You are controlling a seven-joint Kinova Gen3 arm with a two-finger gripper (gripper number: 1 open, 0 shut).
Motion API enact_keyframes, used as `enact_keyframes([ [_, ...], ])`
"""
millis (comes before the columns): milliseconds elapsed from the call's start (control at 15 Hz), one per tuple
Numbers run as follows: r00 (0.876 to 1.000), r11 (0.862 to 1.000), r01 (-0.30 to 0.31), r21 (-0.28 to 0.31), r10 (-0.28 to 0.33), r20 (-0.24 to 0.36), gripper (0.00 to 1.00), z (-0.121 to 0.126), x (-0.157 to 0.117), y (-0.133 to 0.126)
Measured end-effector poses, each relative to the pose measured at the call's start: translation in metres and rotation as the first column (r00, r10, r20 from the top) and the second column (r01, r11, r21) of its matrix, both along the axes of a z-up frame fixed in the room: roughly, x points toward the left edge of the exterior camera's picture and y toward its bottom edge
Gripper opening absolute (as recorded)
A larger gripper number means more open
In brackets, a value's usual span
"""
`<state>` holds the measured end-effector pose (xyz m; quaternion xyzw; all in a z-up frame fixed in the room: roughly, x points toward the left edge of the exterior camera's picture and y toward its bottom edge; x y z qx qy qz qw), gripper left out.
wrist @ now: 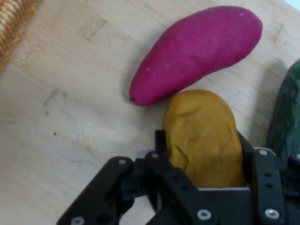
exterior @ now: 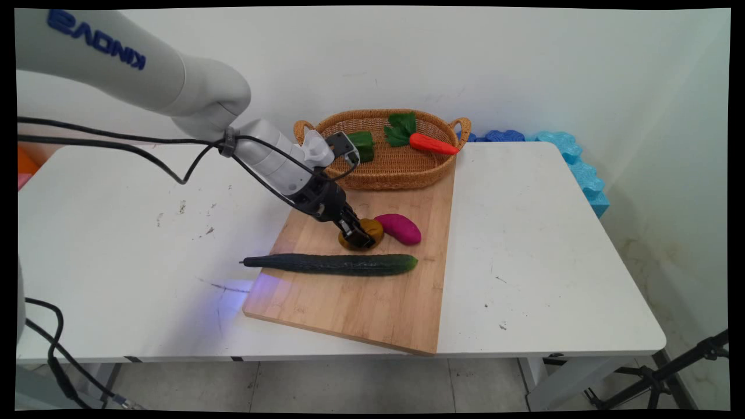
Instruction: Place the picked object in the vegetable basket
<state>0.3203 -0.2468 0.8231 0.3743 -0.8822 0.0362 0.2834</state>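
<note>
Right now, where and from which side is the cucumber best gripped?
Probably at the middle of the cucumber, from straight above, jaws closing across its narrow width. It lies flat and lengthwise on the cutting board, bare board on its near side; the potato sits just behind.

Wooden cutting board (exterior: 372, 302) lying on white table (exterior: 553, 244). Dark green cucumber (exterior: 332, 263) lying across board's middle. Magenta sweet potato (exterior: 399, 227) resting beside yellow-brown potato (wrist: 204, 136), touching it. Wicker basket (exterior: 407, 169) sitting at board's far end, holding green pepper (exterior: 362, 143) and orange carrot (exterior: 432, 144) with green leaves. Blue foam pieces (exterior: 576, 160) lying by wall.
</note>
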Motion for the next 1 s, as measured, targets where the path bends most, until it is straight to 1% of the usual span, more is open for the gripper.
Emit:
enact_keyframes([
  [200, 1.000, 1.000, 0.021, -0.019, -0.021, 0.007, 0.00, 0.008, 0.001, -0.001],
  [400, 0.998, 0.997, 0.064, -0.049, -0.063, 0.020, 0.00, 0.023, 0.003, -0.002],
  [533, 0.994, 0.992, 0.105, -0.072, -0.103, 0.032, 0.00, 0.035, 0.004, -0.003],
  [800, 0.981, 0.975, 0.190, -0.117, -0.185, 0.058, 0.00, 0.059, 0.005, -0.010],
  [1000, 0.967, 0.956, 0.250, -0.154, -0.240, 0.080, 0.00, 0.079, 0.004, -0.020],
])
